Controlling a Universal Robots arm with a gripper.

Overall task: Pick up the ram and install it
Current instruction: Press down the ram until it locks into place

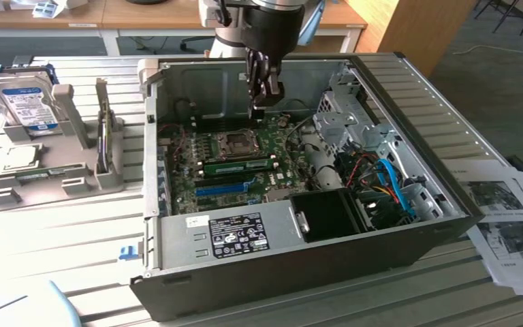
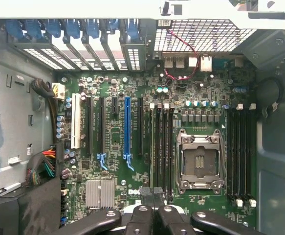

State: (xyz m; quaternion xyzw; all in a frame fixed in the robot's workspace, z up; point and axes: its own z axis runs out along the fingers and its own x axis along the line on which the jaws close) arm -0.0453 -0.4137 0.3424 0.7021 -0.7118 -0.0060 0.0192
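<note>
Wrist view: my gripper (image 2: 153, 196) is pinched closed, the two dark fingertips (image 2: 147, 192) pressed against each other. They hang over the near ends of the black memory slots (image 2: 163, 147) that run alongside the CPU socket (image 2: 199, 161).

Exterior view, same moment: gripper (image 1: 261, 102) hangs upright inside the open computer case (image 1: 289, 286), above the motherboard, just behind the CPU socket (image 1: 240, 142) and slightly to the exterior view's right of it. Fingers are clear of the board.

Ram (image 1: 239, 165): a long green stick standing on edge in a slot just in front of the socket, parallel to it and apart from my fingers. I cannot tell whether it is fully seated.

Farther out from the socket:
- blue expansion slot (image 1: 220, 189), one row beyond the ram, on the front side
- small finned heatsink (image 2: 99, 192), past the blue slot in the wrist view
- power supply (image 1: 234, 231) with its black label, at the case's front edge
- hard drive (image 1: 27, 102) upright in a grey rack (image 1: 71, 174), well to the exterior view's left, outside the case
- printed papers (image 1: 506, 218), well to the exterior view's right, on the table
</note>
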